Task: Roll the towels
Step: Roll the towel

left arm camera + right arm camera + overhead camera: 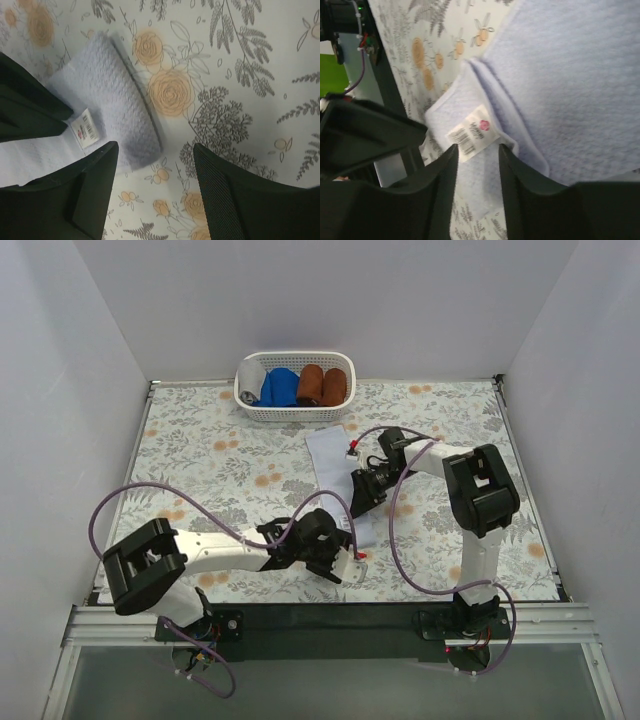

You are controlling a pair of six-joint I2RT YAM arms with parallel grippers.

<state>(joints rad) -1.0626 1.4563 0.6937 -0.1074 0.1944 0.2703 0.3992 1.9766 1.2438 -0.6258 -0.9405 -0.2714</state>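
The pale lavender towel lies near the middle of the floral table. It is a waffle-textured strip running from 11 to 5 o'clock, and its 5 o'clock end is turned over on itself in a thick, short fold. A white barcode label shows at that fold.

The right gripper sits over the label with its jaws slightly parted, pinching nothing. The left gripper is at the towel's 6 o'clock end, its jaws wide apart and empty.

At the towel's 12 o'clock stands a white basket. It holds a grey towel at its 9 o'clock end, then blue rolls and rust-brown rolls.
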